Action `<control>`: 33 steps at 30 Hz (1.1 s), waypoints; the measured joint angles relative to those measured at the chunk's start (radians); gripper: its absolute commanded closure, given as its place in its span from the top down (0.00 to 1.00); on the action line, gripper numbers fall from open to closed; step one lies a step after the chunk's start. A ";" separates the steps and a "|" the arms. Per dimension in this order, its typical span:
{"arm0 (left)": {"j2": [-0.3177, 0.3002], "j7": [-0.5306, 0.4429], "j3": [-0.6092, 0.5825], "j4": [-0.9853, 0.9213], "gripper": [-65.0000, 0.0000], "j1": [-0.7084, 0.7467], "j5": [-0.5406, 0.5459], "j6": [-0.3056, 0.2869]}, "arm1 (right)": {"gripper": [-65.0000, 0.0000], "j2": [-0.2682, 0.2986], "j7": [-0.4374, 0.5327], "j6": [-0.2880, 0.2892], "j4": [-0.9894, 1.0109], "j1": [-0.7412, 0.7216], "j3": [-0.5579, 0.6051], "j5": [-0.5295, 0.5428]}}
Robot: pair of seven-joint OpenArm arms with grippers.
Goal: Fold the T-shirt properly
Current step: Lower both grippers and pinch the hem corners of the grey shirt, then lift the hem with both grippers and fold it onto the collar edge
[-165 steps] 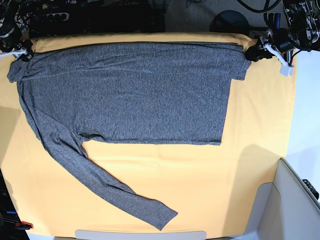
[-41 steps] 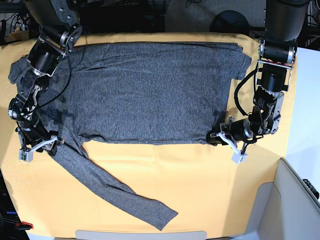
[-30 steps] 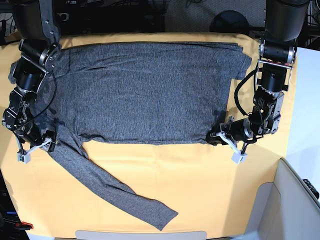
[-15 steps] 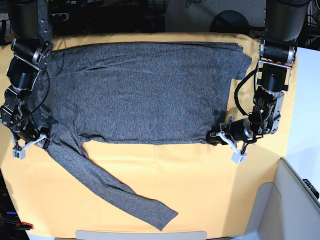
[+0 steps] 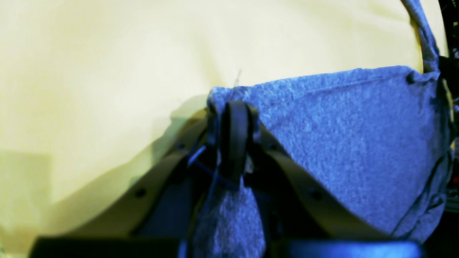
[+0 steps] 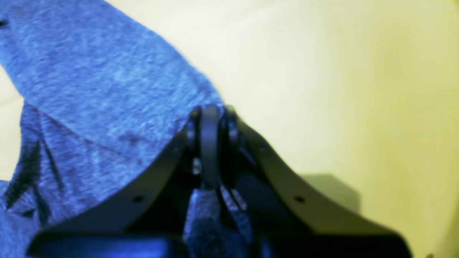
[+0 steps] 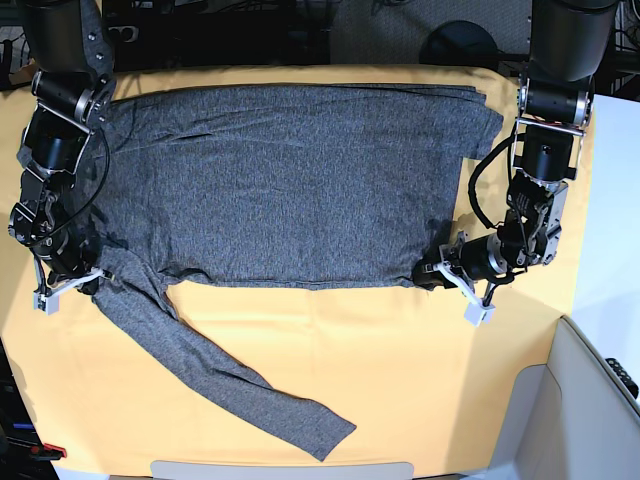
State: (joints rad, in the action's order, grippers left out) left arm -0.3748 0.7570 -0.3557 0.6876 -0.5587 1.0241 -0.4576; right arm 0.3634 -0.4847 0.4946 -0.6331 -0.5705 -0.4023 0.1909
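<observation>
The T-shirt (image 7: 290, 180) lies flat across the upper half of the yellow counter (image 7: 400, 380), one sleeve trailing toward bottom centre. My left pincer (image 7: 440, 272) is clamped on the hem corner, my right pincer (image 7: 88, 278) on the sleeve-side edge. I'd lift both evenly. Only the wrist views show fabric pinched between the jaws.

text: none legible | views: wrist cameras blurred, perhaps hiding some

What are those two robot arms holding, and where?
Both hold the T-shirt. The left gripper pinches its bottom hem corner; the right gripper pinches the edge where the sleeve starts.
</observation>
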 measured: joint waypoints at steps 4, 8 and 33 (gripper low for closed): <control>0.000 0.001 0.002 0.002 0.00 0.002 0.003 0.000 | 0.00 -0.001 -0.002 0.002 -0.009 0.002 0.000 0.003; 0.001 0.019 0.026 0.036 0.00 0.010 -0.013 0.004 | 0.00 -0.005 -0.039 0.003 -0.067 0.020 0.001 -0.010; -0.008 0.253 0.397 0.608 0.00 0.319 -0.029 0.010 | 0.00 -0.037 -0.066 0.011 -0.675 0.394 -0.111 -0.018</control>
State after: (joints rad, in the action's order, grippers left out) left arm -0.3824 1.0100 0.0410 1.2953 -0.2394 0.9951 -0.4473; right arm 0.3267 -0.5510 0.5056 -1.3079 -0.1764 -0.5133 0.1730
